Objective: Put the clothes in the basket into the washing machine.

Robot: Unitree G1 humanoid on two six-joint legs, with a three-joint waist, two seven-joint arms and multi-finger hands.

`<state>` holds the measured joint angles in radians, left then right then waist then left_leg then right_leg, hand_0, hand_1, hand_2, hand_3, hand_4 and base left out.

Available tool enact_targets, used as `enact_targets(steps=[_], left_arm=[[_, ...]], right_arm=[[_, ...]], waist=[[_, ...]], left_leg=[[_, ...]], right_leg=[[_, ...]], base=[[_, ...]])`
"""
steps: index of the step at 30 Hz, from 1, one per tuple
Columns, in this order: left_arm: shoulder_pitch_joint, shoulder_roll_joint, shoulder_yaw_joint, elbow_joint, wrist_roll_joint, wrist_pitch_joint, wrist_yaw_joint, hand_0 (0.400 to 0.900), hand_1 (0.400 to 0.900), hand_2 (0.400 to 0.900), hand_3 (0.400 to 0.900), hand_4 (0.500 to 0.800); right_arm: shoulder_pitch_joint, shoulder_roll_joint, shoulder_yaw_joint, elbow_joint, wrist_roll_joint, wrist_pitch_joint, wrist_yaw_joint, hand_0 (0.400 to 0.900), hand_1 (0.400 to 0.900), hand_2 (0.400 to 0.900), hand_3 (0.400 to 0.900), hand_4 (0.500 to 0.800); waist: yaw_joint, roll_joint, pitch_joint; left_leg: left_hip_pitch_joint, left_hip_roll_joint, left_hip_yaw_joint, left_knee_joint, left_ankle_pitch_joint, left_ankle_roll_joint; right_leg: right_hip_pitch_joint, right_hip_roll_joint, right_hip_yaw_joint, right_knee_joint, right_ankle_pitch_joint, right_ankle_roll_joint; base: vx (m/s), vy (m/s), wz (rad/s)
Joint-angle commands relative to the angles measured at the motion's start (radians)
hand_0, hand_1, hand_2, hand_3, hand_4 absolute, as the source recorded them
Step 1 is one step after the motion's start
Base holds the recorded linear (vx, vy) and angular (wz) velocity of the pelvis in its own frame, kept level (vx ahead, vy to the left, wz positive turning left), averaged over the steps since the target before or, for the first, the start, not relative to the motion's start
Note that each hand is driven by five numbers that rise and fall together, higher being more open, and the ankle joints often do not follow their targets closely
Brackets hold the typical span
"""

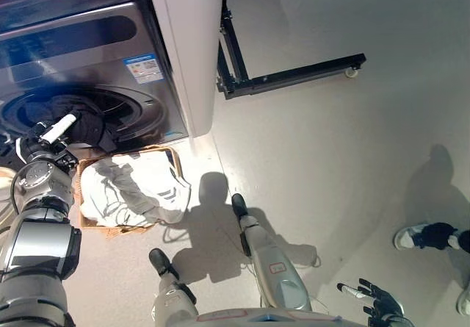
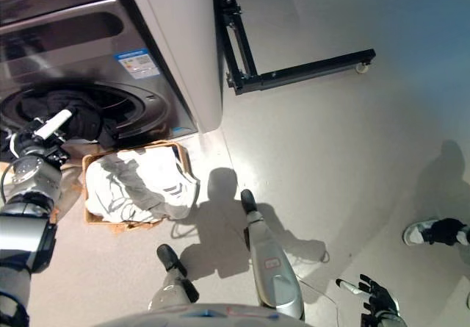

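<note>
The dark grey washing machine (image 1: 88, 40) stands at the upper left with its round drum opening (image 1: 44, 110) facing me. A dark garment (image 1: 84, 125) lies in the opening. My left hand (image 1: 45, 139) is at the lower rim of the opening, beside the dark garment, with a white-covered finger stretched straight out towards it. Just below stands a wicker basket (image 1: 174, 158) holding white clothes (image 1: 132, 187) with dark stripes. My right hand (image 1: 376, 297) hangs low at the bottom right, far from the basket, fingers relaxed and empty.
A white panel (image 1: 191, 48) stands along the machine's right side. A black frame on wheels (image 1: 294, 76) lies on the floor behind it. A person's shoe (image 1: 426, 236) shows at the right edge. Grey floor stretches to the right.
</note>
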<state>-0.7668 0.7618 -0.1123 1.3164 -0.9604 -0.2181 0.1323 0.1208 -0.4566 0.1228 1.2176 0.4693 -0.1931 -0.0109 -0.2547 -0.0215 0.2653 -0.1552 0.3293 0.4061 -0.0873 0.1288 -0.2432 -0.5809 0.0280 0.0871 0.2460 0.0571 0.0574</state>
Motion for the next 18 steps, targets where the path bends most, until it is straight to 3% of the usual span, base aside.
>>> enact_targets(steps=[1, 6, 7, 9, 12, 18], left_arm=[[-0.142, 0.142, 0.034, 0.007, -0.042, -0.135, 0.011, 0.900, 0.900, 0.900, 0.900, 0.800], [-0.180, 0.158, 0.016, 0.014, -0.026, -0.140, 0.036, 0.900, 0.900, 0.900, 0.900, 0.800], [-0.570, 0.210, -0.212, 0.072, 0.025, -0.074, 0.071, 0.900, 0.900, 0.900, 0.900, 0.800], [-0.329, 0.108, -0.070, 0.074, 0.008, -0.111, 0.078, 0.900, 0.900, 0.900, 0.900, 0.800], [-0.343, 0.057, -0.108, 0.006, 0.017, -0.148, 0.127, 0.900, 0.900, 0.900, 0.900, 0.800], [-0.340, 0.045, -0.118, 0.001, 0.040, -0.143, 0.144, 0.900, 0.900, 0.900, 0.900, 0.800]], right_arm=[[0.135, -0.050, -0.016, 0.003, 0.018, -0.001, -0.025, 0.900, 0.900, 0.900, 0.900, 0.800], [0.152, -0.045, -0.004, -0.016, 0.024, -0.007, -0.033, 0.900, 0.900, 0.900, 0.900, 0.800], [0.125, -0.105, 0.020, -0.017, 0.037, 0.019, -0.018, 0.900, 0.900, 0.900, 0.900, 0.800], [0.158, -0.064, -0.004, -0.032, 0.044, 0.006, -0.031, 0.900, 0.900, 0.900, 0.900, 0.800], [0.181, -0.057, -0.002, -0.018, 0.037, 0.006, -0.062, 0.900, 0.900, 0.900, 0.900, 0.800], [0.189, -0.049, 0.005, -0.030, 0.052, -0.005, -0.063, 0.900, 0.900, 0.900, 0.900, 0.800]], waist=[[-0.022, 0.009, -0.023], [-0.033, -0.003, -0.035], [-0.093, 0.009, -0.062], [-0.057, -0.014, -0.062], [-0.042, -0.001, -0.068], [-0.031, 0.006, -0.067]], left_leg=[[0.046, 0.007, 0.006, 0.101, -0.062, 0.034], [0.047, 0.023, 0.025, 0.089, -0.040, 0.022], [0.063, 0.034, 0.048, 0.078, -0.041, 0.014], [0.059, 0.038, 0.057, 0.086, -0.040, 0.014], [0.042, 0.038, 0.037, 0.095, -0.038, 0.015], [0.024, 0.036, 0.008, 0.107, -0.054, 0.022]], right_leg=[[-0.003, 0.046, 0.030, 0.008, -0.087, 0.051], [-0.025, 0.071, 0.039, 0.004, -0.083, 0.047], [-0.029, 0.090, 0.049, 0.010, -0.085, 0.051], [-0.047, 0.090, 0.048, 0.015, -0.081, 0.048], [-0.048, 0.085, 0.039, 0.013, -0.084, 0.045], [-0.041, 0.075, 0.028, 0.007, -0.084, 0.044]], base=[[0.04, -0.044, -0.20], [0.04, -0.044, -0.20], [0.06, -0.015, -0.39], [0.03, -0.041, -0.16], [0.00, -0.059, 0.20], [-0.02, -0.018, 0.14]])
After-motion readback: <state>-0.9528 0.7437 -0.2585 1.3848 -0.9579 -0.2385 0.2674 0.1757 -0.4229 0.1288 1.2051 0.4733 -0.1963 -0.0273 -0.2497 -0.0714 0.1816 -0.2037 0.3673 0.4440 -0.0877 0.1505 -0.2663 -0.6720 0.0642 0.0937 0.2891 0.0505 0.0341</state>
